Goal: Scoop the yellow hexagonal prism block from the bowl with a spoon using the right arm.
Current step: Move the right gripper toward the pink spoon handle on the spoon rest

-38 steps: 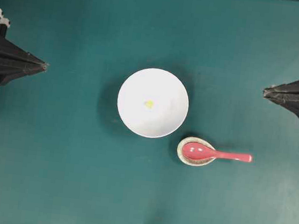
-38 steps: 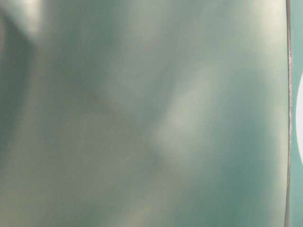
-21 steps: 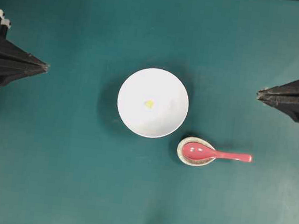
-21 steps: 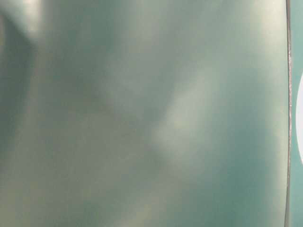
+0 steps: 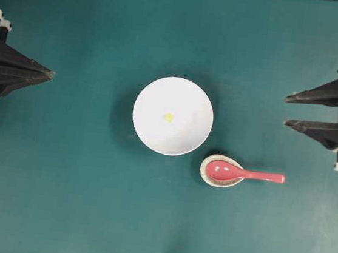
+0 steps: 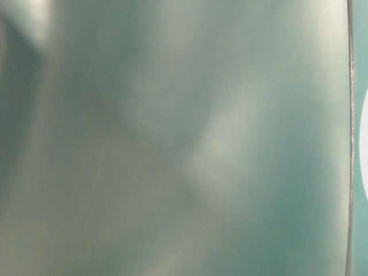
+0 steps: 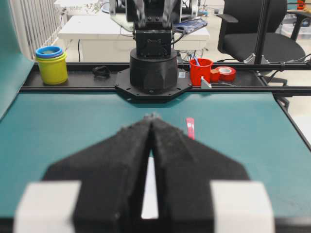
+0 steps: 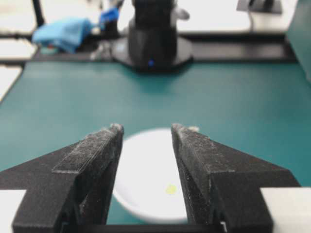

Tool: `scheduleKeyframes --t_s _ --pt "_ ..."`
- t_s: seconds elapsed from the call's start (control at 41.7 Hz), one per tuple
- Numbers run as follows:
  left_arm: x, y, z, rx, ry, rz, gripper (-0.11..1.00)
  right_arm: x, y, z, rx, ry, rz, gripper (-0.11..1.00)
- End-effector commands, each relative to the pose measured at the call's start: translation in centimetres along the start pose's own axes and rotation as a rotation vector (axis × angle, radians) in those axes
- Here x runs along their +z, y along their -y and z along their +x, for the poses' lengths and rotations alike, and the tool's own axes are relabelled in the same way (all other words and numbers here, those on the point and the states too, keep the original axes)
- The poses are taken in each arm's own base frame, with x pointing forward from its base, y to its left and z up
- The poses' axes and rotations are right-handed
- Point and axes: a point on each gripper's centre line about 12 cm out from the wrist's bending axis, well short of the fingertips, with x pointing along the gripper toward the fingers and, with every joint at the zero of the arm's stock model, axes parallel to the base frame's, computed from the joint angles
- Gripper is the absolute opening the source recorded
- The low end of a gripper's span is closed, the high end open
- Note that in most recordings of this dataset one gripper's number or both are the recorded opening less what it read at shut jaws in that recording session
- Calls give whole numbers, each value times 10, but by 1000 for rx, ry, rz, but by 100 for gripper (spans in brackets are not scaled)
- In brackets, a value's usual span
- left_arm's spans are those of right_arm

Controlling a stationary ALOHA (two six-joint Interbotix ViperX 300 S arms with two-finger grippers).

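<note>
Right jaws apart — spoon untouched

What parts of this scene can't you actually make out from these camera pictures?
- Table-level view: nearly all blur; only a sliver of the white bowl shows, cut by the right edge.
- Yellow block: too small overhead, and blurred in the right wrist view, to tell its shape.
- Pink spoon: in the left wrist view the left gripper hides all but the handle.
- Both arms: cut off by the overhead view's side edges.
</note>
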Motion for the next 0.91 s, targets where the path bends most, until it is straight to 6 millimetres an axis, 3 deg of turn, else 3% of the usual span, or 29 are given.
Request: scheduleKeyframes --t_s 0.0,0.527,0.887 --pt "5 -1 3 2 14 6 0 -8 -2 7 9 -6 12 51" --pt "4 0 2 -1 8 14 0 -86 -14 27 39 -65 116 51" --pt "4 0 2 -1 5 17 0 -122 -31 27 70 -110 158 51"
